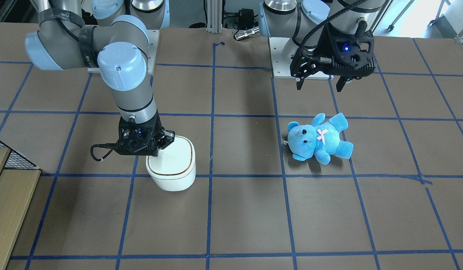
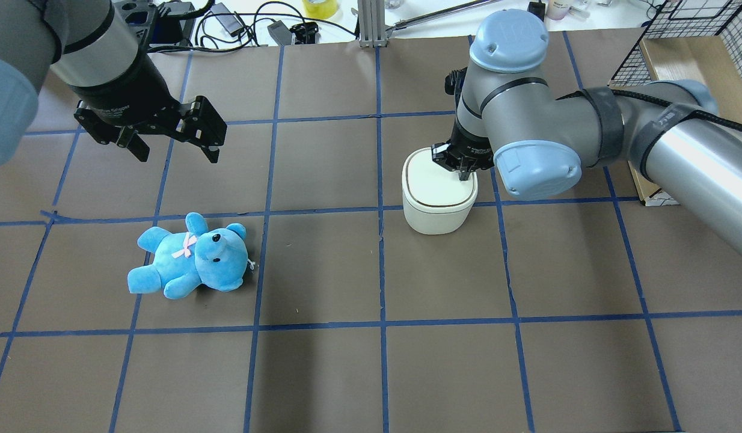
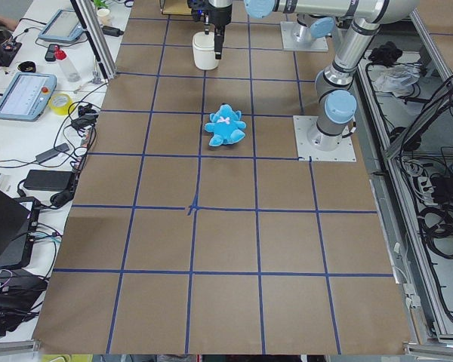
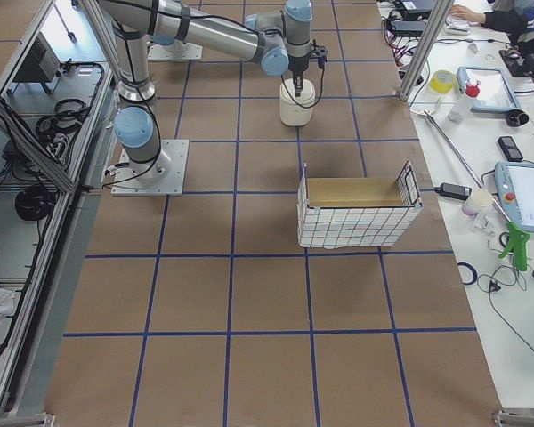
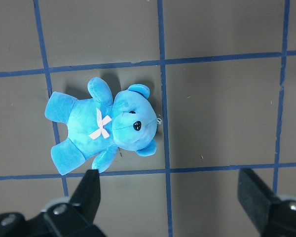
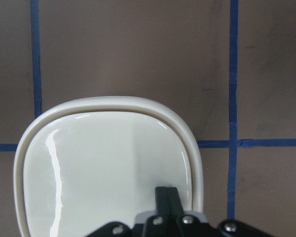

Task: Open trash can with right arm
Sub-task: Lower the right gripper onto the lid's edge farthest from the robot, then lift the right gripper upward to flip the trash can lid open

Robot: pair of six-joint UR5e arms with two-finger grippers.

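On the surface (image 2: 323, 373), robot's right side: trash can (image 2: 436, 198) upright, lid flat and closed. Right claw (image 6: 166, 197) fingers pressed together, holding nothing, tips at the lid near its right rim; contact not resolvable. Left claw (image 5: 168, 182) spread wide, empty, above blue teddy bear (image 5: 103, 126), well apart from the can.

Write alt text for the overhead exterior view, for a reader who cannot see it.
The right pincer, shut, points down at the right edge of the closed trash can. The left pincer hangs open above the table, a blue teddy bear lying nearby.
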